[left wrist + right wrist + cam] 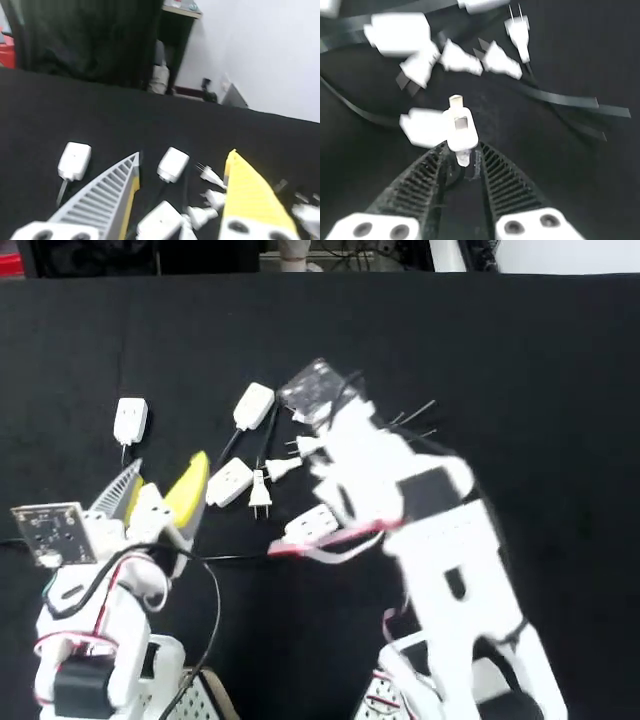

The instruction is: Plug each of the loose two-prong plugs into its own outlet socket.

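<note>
Several white outlet sockets lie on the black table: one at far left [130, 420], one behind centre [253, 405], one near my left arm [229, 481] and one by my right arm [311, 525]. Loose two-prong plugs [260, 492] [283, 468] lie between them. My left gripper [168, 462] [183, 153] hovers open, its grey finger [107, 195] and yellow finger [250, 200] spread, nothing held. My right gripper [462, 150] is shut on a white plug [461, 132], just above a socket [425, 129]. More plugs [497, 62] lie beyond it.
Black cords [560, 100] trail from the plugs across the cloth. My right arm [400, 490] leans over the table's middle and hides part of the cluster. Beyond the table's far edge stand a dark curtain [90, 35] and a white wall [260, 50].
</note>
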Controlling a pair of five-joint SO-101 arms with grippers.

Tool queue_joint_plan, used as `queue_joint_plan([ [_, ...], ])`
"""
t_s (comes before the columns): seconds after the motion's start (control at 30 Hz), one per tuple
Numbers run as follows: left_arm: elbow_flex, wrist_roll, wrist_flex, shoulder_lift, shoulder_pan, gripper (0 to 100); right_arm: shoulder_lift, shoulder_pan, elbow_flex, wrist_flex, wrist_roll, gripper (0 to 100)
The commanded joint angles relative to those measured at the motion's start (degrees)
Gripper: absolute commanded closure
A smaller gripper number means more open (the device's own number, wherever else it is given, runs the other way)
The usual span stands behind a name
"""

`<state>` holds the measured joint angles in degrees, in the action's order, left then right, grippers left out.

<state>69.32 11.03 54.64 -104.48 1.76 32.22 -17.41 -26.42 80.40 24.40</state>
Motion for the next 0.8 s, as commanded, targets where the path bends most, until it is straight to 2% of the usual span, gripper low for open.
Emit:
queue_joint_plan([
  [0.0, 0.66, -1.23, -3.96, 0.0, 1.36, 73, -9.01, 8.62, 8.04, 7.82, 15.56, 98.7],
  [0.13, 1.01, -1.32, -4.13, 0.0, 1.63, 73, -23.69, 12.92, 10.86, 5.27, 30.77, 98.7],
  [0.3, 1.45, -1.32, -4.13, 0.09, 1.36, 73, -40.04, 13.1, 17.19, 0.09, 41.58, 98.6],
  [0.47, 1.45, -1.32, -4.04, 0.09, 1.45, 73, -50.33, 13.19, 26.24, 0.88, 41.58, 96.9],
  [0.67, 1.45, -1.32, -4.04, 0.09, 1.45, 73, -51.82, 13.63, 33.45, 8.97, 40.88, 76.8],
  [0.77, 1.45, -1.23, -4.04, 0.09, 1.45, 73, -51.12, 15.03, 38.29, 13.01, 33.49, 68.4],
])
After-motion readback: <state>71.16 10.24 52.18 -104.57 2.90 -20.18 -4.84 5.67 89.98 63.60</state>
